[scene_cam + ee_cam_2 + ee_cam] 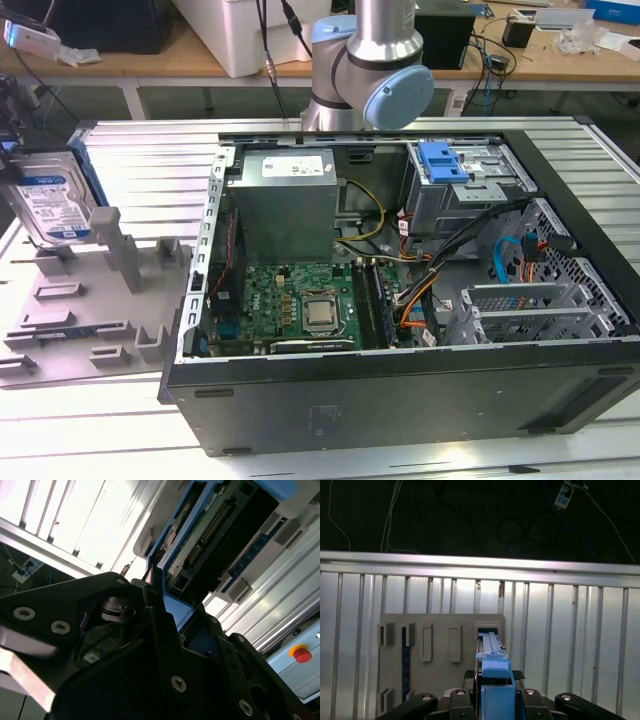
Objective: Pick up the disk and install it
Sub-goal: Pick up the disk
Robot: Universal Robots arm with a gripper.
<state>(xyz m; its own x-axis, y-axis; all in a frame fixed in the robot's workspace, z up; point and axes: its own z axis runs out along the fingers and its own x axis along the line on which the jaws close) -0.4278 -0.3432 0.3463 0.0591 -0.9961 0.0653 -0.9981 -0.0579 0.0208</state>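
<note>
Exterior view: the disk (52, 196) stands upright at the far corner of the grey tray (60, 330). Its white-and-blue label faces the camera with print too small to read, and blue rails frame its sides. A tall grey post (115, 245) of the tray rises just beside it. Bare ribbed table (150, 160) runs behind the tray and along its near side. The open case (400, 400) lies flat against the tray on the exterior view's right. Inside it are a power supply (290, 190) with a white sticker, a green board (290, 300) and a metal cage (480, 195) capped by a blue bracket (445, 165). The arm (370, 60) rises beyond the case, well apart from the tray, with its pale blue joint cap turned toward the camera. Second wrist view: the gripper (175, 610) is pinched on the disk (220, 525). A black finger (152, 597) presses the blue rail at the end nearest the lens. The disk's circuit-board underside and connector row run away over the ribbed table. A red button (301, 653) sits on a pale box off beyond the table's edge. First wrist view: the gripper (493, 677) looks straight down the disk (492, 650), which appears edge-on as a blue strip clamped between dark pads. The strip lines up with the end slot of the tray (440, 622). Whether its lower edge sits in that slot cannot be told. Open slots lie alongside on the tray, ribbed table (560, 630) flanks the tray, and the table's rail closes the far side.
</note>
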